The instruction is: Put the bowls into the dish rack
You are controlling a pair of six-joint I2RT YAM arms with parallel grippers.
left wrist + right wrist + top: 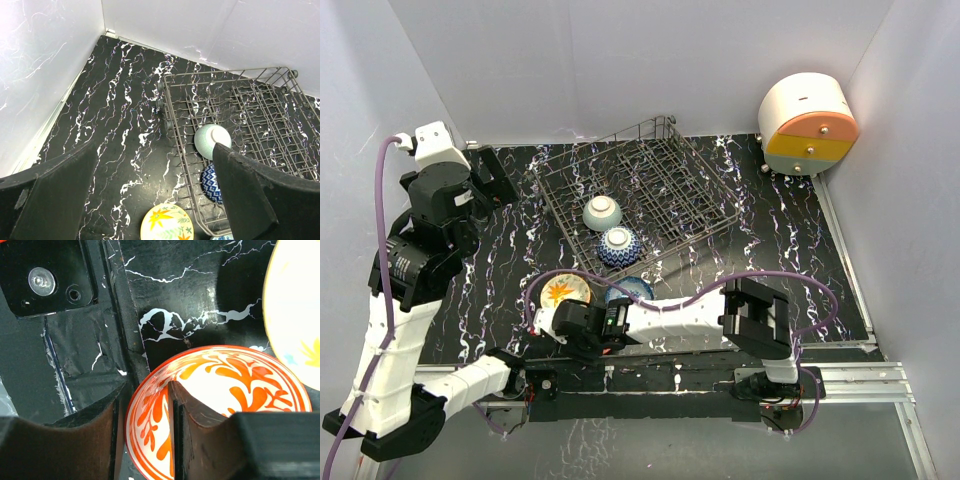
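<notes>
Black-marbled bench (500, 265), near edge: right fingers (80, 440) straddle the rim of the orange-red bowl (235, 390), whether clamped I cannot tell; left fingers (55, 200) gape empty; next, probably, grip firmly and lift toward the dish rack (670, 190).

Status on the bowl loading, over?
Left pincer open, empty. Right pincer astride rim of orange-red bowl, grip unconfirmed. Grey-green bowl, blue-white bowl in dish rack. Yellow bowl close alongside, not blocking.

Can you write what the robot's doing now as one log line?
left gripper: open, empty | right gripper: astride orange bowl rim, grip unclear | rack: pale bowl, blue bowl inside
</notes>
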